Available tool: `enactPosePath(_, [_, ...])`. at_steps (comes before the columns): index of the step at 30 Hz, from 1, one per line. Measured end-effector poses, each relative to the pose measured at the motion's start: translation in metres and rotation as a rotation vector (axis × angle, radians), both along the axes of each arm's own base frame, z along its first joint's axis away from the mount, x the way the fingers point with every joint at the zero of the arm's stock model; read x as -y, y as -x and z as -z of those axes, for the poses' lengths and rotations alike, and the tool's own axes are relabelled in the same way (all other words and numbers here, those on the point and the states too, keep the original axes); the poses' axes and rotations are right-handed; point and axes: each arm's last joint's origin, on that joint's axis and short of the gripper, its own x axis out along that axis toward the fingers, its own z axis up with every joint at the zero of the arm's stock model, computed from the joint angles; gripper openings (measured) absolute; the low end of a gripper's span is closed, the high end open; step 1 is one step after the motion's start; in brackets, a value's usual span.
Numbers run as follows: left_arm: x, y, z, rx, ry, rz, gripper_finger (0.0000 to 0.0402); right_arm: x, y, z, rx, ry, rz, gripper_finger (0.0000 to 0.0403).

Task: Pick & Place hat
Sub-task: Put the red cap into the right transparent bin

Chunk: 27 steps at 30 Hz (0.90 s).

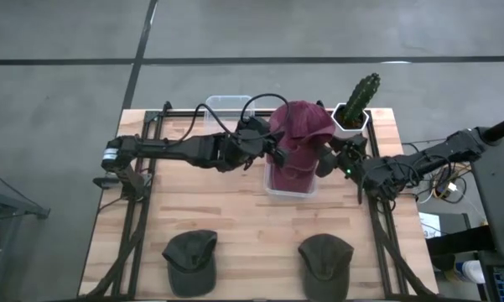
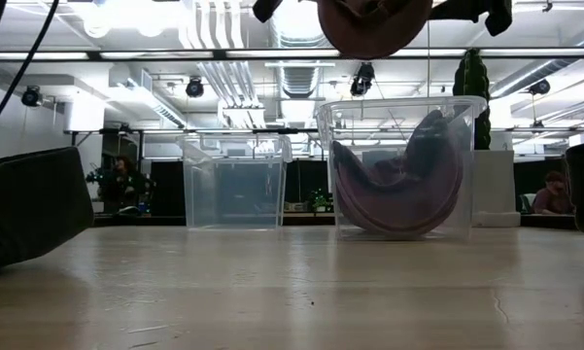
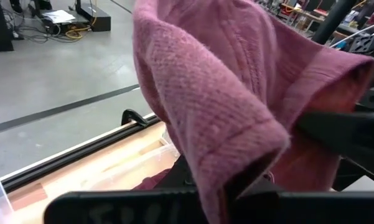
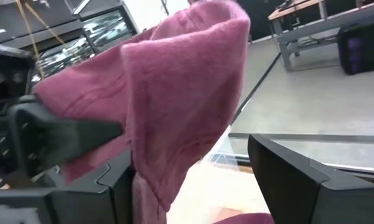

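While it hangs above the clear bin (image 1: 287, 186) near the desk's far edge, the maroon hat (image 1: 300, 126) drapes soft and light; left gripper (image 1: 277, 151) jaws pinch its fabric shut; right gripper (image 1: 329, 161) jaws stand wide beside it; best taken at the stiffer brim.

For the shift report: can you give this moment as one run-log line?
left gripper: shut on maroon hat, held above clear bin | right gripper: open beside hat | bin: another maroon hat inside | table: two green caps
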Motion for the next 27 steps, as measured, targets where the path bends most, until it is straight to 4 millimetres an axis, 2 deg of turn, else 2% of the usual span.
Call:
enactPosePath(6, [0.0004,-0.0002,-0.0002,0.003,0.003,0.009,0.0002,0.0023,-0.0019,0.0016,-0.011,0.003,0.015,0.0201])
enactPosePath(18, [0.0016,-0.0018,-0.0017,0.030,0.029,0.060,0.0005,0.0020,-0.0020,0.0015,-0.012,0.004,0.005,0.0019])
enactPosePath(27, [0.0025,-0.0021,-0.0014,0.012,0.014,0.096,0.0036,0.0018,-0.0022,0.0017,0.011,-0.018,-0.004,0.0010])
